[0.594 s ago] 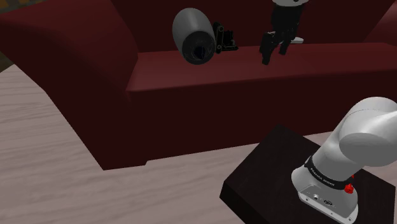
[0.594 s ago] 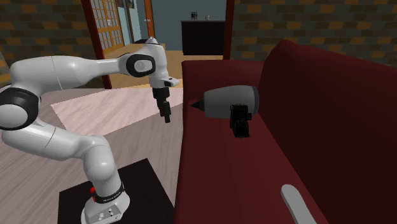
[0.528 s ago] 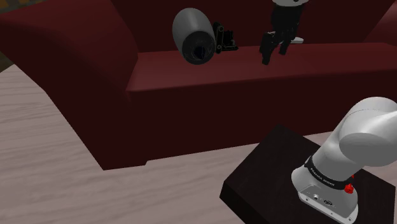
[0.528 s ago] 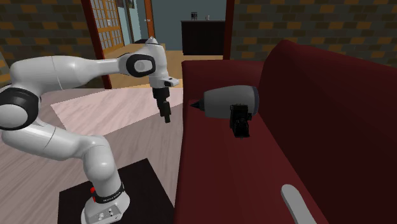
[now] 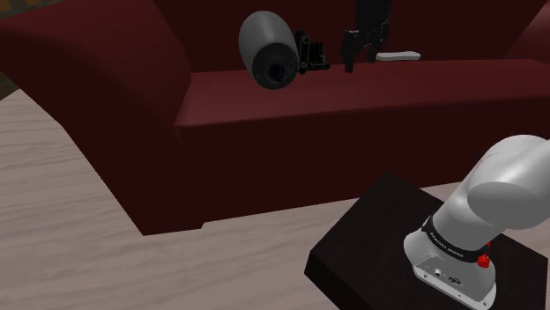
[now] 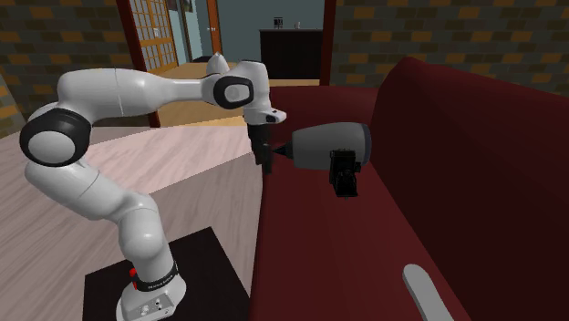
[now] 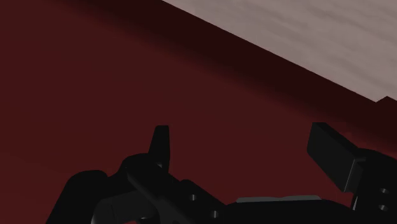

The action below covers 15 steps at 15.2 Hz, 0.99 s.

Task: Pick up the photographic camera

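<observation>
Shows a dark red sofa [image 5: 353, 97] on pale plank floor [image 5: 70, 229], brick walls [image 6: 438, 36] behind. Finds the black gripper [image 6: 265, 162] above its seat near the black camera [image 6: 344, 173], fingers [image 7: 161, 143] apart, empty.

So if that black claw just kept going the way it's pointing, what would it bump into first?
Probably the dark red sofa seat: the open gripper points down at bare cushion, nothing between. The black camera sits off to the side.
</observation>
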Tool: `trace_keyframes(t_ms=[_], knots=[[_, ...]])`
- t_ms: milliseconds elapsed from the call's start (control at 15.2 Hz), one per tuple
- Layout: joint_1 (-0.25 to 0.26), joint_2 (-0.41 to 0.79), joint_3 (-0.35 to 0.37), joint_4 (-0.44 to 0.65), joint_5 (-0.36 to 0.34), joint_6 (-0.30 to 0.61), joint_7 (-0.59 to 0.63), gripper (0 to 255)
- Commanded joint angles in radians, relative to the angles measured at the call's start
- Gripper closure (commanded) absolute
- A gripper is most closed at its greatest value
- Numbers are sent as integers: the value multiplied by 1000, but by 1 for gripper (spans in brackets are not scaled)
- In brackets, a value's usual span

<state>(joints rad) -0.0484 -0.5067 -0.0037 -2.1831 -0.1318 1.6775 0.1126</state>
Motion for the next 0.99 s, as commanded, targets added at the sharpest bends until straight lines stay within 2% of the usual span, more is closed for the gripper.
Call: trace_keyframes(t_ms=[0, 528, 924], knots=[[-8, 76, -17, 69, -1, 12, -14, 0], [-42, 371, -84, 371, 26, 22, -86, 0], [-76, 615, -123, 672, 76, -27, -145, 0]])
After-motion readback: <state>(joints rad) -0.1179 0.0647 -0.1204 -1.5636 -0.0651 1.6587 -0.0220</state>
